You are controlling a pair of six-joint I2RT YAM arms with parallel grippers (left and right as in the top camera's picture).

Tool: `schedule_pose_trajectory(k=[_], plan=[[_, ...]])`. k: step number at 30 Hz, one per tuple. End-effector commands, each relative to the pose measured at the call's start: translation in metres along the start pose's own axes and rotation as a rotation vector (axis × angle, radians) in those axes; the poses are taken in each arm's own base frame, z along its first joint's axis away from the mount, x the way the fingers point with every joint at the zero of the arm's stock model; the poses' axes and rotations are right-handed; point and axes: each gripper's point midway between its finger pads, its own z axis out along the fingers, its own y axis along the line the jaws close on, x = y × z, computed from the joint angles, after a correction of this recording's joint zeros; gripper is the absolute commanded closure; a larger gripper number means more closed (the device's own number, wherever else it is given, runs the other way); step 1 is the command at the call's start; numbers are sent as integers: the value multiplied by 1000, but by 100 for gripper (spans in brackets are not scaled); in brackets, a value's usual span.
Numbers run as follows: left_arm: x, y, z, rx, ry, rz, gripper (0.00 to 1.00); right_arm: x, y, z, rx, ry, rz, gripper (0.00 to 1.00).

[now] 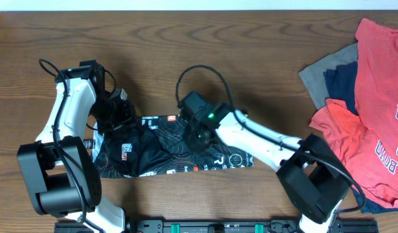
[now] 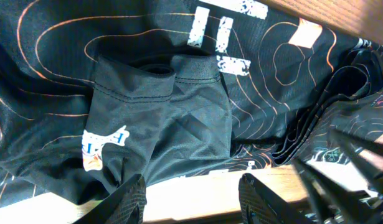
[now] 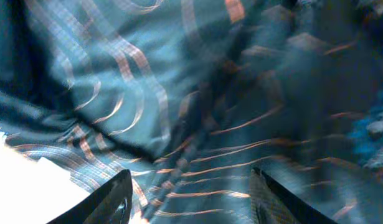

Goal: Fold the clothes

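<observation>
The black jersey (image 1: pixel 166 149) with thin orange contour lines and white lettering lies crumpled on the wooden table (image 1: pixel 263 58), left of centre. My left gripper (image 1: pixel 124 115) is at its upper left edge; in the left wrist view (image 2: pixel 194 196) it is open and empty over the edge of the jersey (image 2: pixel 160 106). My right gripper (image 1: pixel 197 134) is over the jersey's middle; in the right wrist view (image 3: pixel 191 199) it is open, close above the fabric (image 3: pixel 197 93). A pile of red T-shirts (image 1: pixel 380 97), a grey garment (image 1: pixel 325 74) and a navy garment (image 1: pixel 341 84) lies at the right.
A black rail (image 1: pixel 224 226) runs along the table's front edge. Cables loop above both arms. Bare wood lies between the jersey and the pile at the right.
</observation>
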Motion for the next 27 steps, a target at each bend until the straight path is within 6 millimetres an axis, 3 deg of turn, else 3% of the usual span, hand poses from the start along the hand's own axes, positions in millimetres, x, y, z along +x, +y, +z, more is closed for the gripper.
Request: schedule_pose_trajectory(k=[1,7,11,13,17,20,27], plan=[[1,1,-4,-4,-12,21,50,12,13,6,-10,27,11,43],[1,1,-4,-4,-12,21,50,32,21,18,-5,61,-13,44],[1,1,-4,-3,-11,21,50,32,4,23,88,30,55,46],[2,1,-4,-4,-9,20,50,31,-2,23,120,17,79,55],[2,1,-4,-4,-9,20,50,31,-1,23,119,17,80,85],[2,1,-4,-4,-9,20,50,34,-1,23,120,27,87,98],[2,1,-4,-4,-9,20,50,43,18,24,44,71,54,95]])
